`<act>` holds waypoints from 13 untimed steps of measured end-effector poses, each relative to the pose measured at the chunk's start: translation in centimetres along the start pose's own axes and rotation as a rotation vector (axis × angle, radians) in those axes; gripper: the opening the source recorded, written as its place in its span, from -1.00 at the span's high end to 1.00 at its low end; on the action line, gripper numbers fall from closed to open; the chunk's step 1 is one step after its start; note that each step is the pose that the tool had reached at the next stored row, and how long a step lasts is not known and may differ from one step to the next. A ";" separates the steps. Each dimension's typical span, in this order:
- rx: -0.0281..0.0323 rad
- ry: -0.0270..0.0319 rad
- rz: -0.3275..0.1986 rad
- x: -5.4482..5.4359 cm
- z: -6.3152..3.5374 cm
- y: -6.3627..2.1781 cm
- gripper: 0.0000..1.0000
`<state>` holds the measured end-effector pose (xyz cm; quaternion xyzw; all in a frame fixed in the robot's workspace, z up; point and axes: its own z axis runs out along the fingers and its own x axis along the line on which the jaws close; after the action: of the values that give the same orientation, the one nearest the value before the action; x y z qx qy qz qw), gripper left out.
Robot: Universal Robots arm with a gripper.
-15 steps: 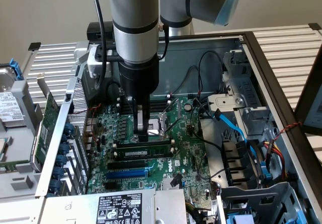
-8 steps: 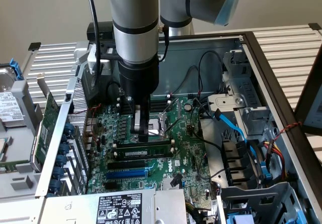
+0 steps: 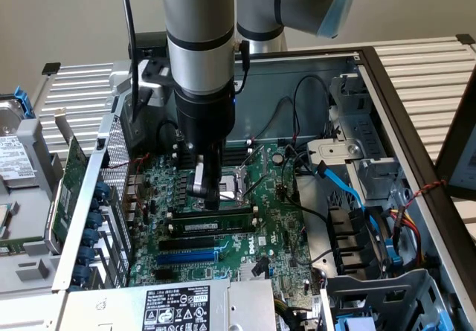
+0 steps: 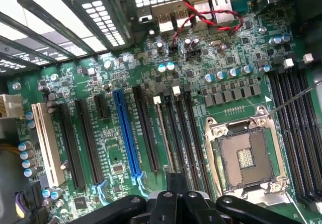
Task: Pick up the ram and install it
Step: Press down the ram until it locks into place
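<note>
From my station: open computer case, motherboard, then the ram lying in its slot beneath my narrow-shut, empty tool; I judge seating underway, needing even downward pressure.

The ram: long, thin green circuit-board stick with a white label along its face. It lies lengthwise in a black memory slot on the motherboard, standing on edge, level with the board, parallel to the neighbouring black slots and the blue slot. In the wrist view it shows edge-on as a thin strip in its slot.
</note>
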<state>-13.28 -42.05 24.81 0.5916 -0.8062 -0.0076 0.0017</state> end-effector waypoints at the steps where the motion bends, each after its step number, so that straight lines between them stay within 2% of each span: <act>1: 0.0001 -0.0002 0.015 0.0 0.00 0.00 0.80; 13: 0.0013 -0.0029 0.199 0.1 0.09 -0.02 0.80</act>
<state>-13.28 -42.10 24.72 0.5087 -0.8609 -0.0077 0.0009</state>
